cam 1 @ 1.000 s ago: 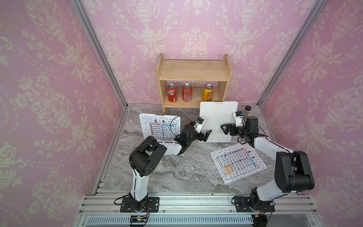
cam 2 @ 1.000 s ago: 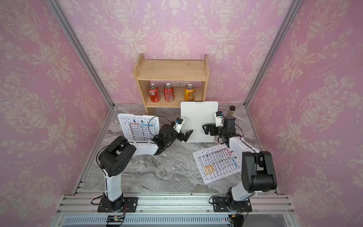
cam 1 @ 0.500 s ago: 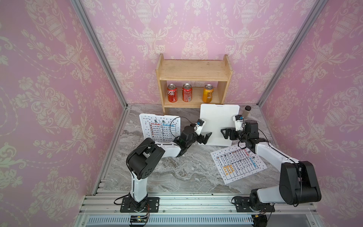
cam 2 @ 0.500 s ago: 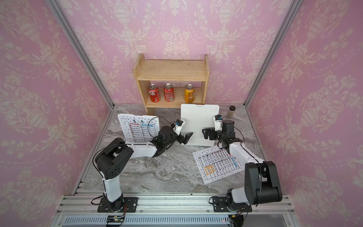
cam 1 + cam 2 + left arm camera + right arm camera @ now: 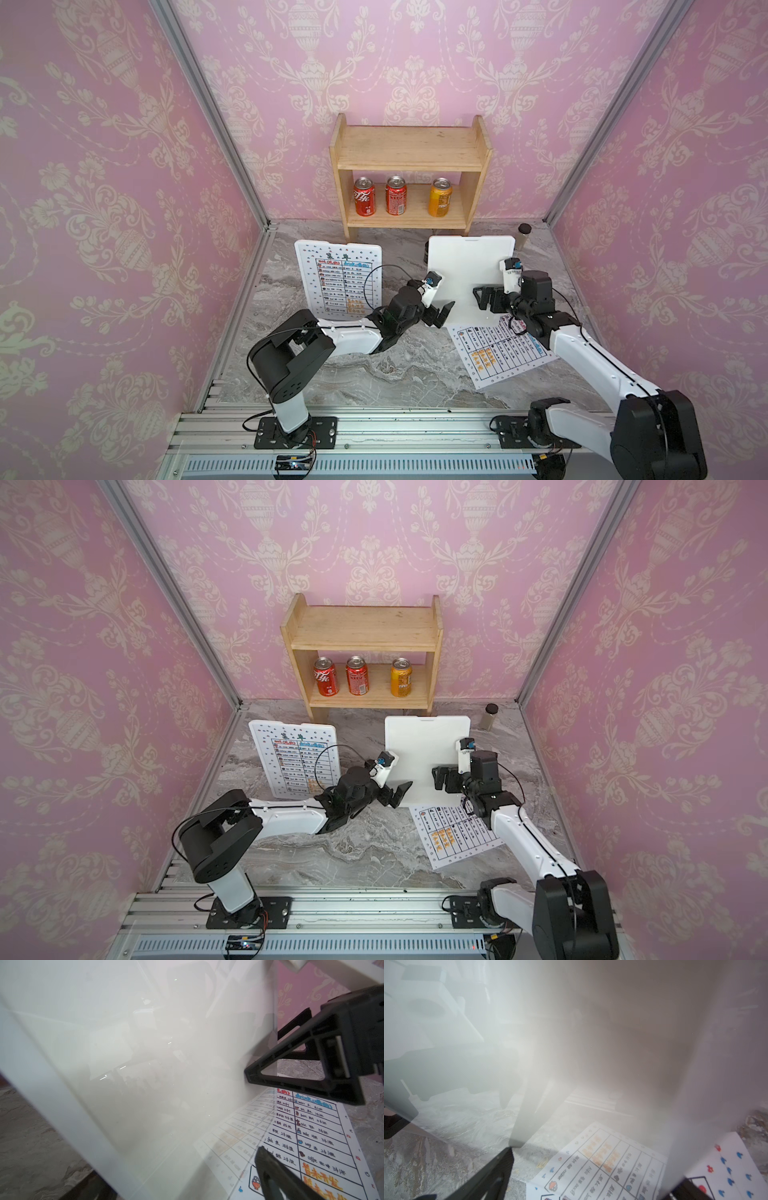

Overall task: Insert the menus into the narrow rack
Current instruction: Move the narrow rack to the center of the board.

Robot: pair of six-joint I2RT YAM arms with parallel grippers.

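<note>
One of the menus (image 5: 341,282) stands upright in a white holder at the left. The other menu (image 5: 500,353) (image 5: 455,831) lies flat on the marble at the right, also in the left wrist view (image 5: 315,1138) and the right wrist view (image 5: 602,1163). A blank white upright panel, the narrow rack (image 5: 467,270) (image 5: 424,750), stands between my grippers with its lower edge at the flat menu's far edge. My left gripper (image 5: 439,316) (image 5: 397,796) is open at the panel's lower left corner. My right gripper (image 5: 486,297) (image 5: 442,778) is open against the panel's front, right of centre.
A wooden shelf (image 5: 409,145) stands at the back wall with three drink cans (image 5: 395,195) on its lower board. A small dark-capped bottle (image 5: 523,235) stands at the back right, and a dark object (image 5: 426,253) behind the panel. Pink walls close in on three sides.
The white panel and both grippers have shifted toward the front of the table. The right arm has stretched lower. Both grippers stayed open.
</note>
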